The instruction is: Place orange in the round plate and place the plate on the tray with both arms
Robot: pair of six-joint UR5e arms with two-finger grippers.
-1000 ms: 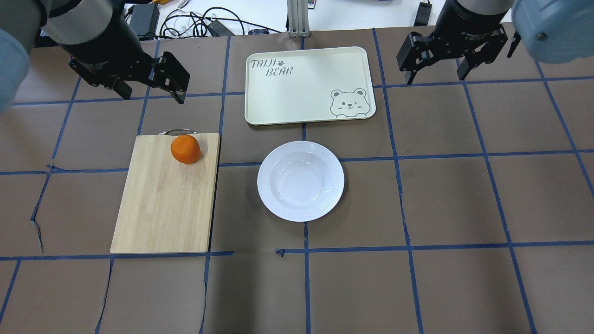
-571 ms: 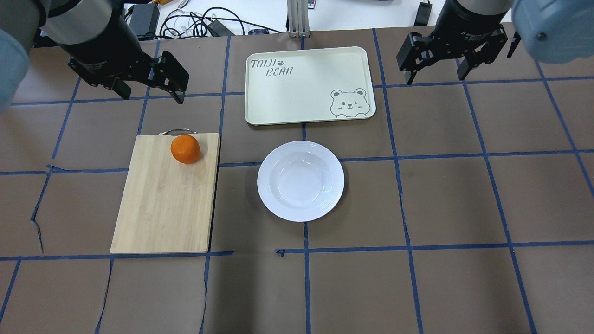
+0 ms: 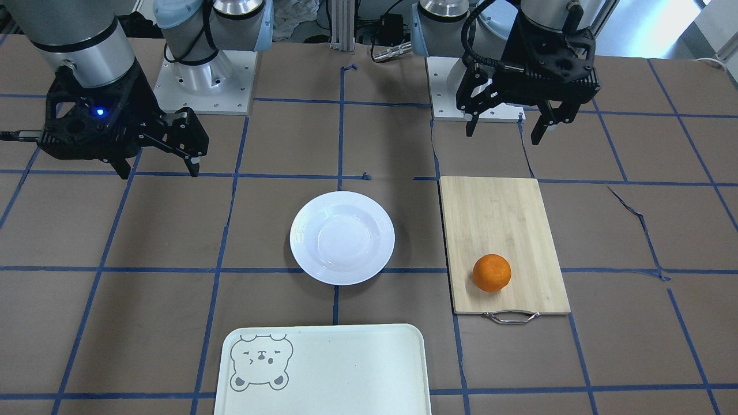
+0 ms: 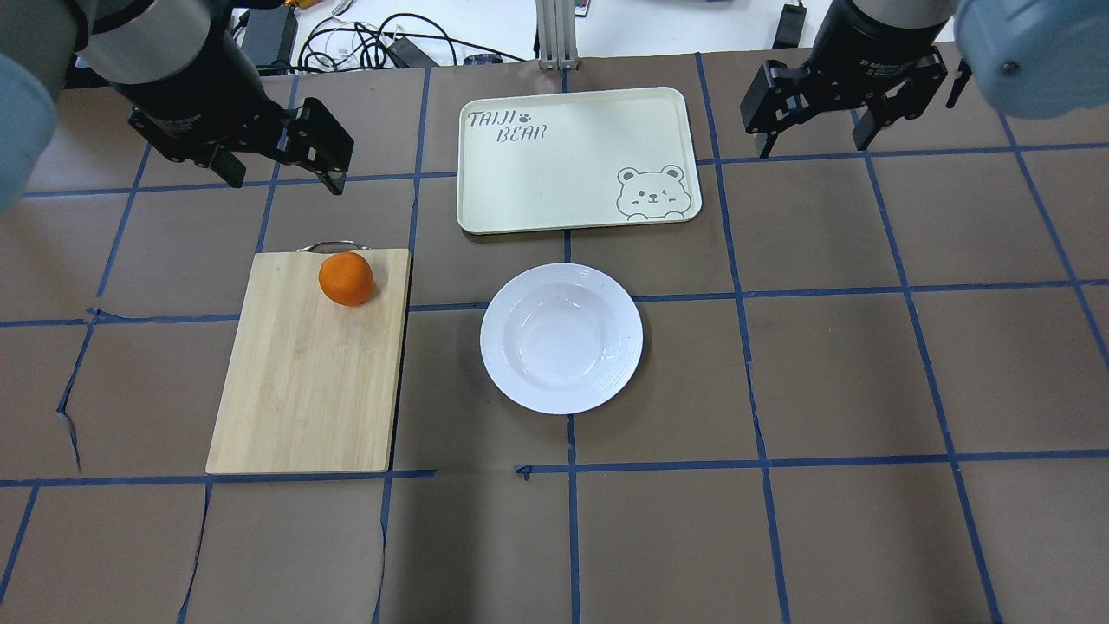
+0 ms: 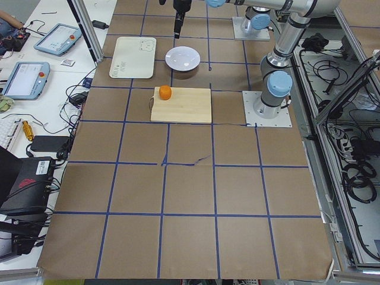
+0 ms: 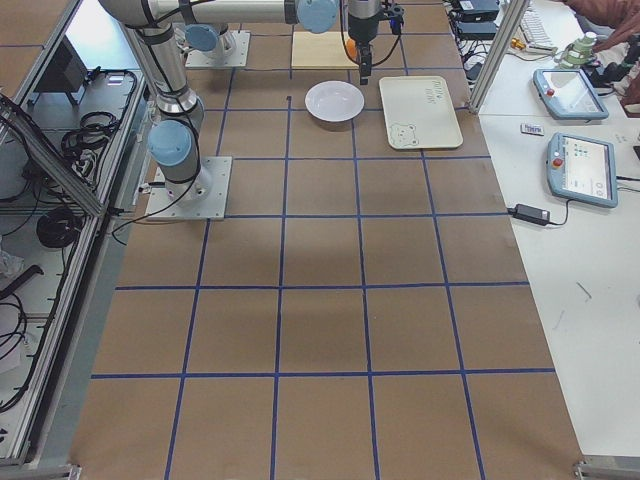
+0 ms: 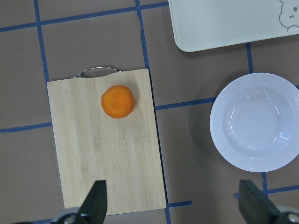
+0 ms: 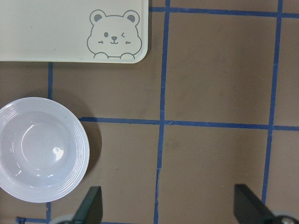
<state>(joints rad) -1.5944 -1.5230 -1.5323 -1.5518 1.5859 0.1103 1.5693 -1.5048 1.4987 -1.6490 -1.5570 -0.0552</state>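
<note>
Small round orange fruit (image 4: pixel 346 278): left of centre in overhead view, on pale bamboo cutting board (image 4: pixel 303 390). Left fingers (image 4: pixel 330 166), right fingers (image 4: pixel 766 139): both spread, empty. Recommended: centre left fingers astride fruit, descend, close gently.

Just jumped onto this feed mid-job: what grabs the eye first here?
The small bright-orange fruit stands out, sitting near the handle end of the rectangular bamboo cutting board. Beside the board lies the empty glossy white round plate, with the pale cream rectangular bear-print tray beyond it. The left end effector and right end effector hang open and empty, flanking the tray.
</note>
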